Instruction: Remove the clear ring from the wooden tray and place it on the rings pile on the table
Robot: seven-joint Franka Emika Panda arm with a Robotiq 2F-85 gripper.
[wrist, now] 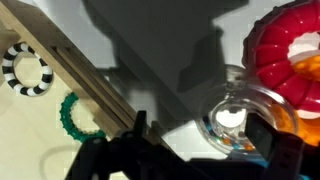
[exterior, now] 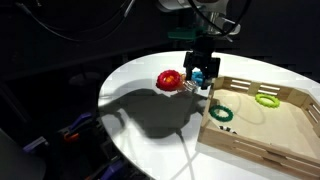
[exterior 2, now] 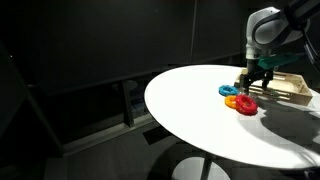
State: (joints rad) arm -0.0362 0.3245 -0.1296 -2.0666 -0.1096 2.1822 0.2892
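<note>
**Clear ring laid at the pile, pincer open**

The gripper (wrist: 215, 155) has its jaws spread wide and, as far as I can see, grips nothing. Just ahead, the clear ring (wrist: 240, 108) lies on the table (wrist: 160, 95), overlapping the red toothed ring (wrist: 290, 50). It is outside the wooden tray (wrist: 85, 78), so the placing seems done.

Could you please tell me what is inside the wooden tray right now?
Inside the wooden tray: a lime-green ring, a dark green ring and, in the wrist view, a black-and-white ring. There the gripper covers part of the tray floor.
</note>
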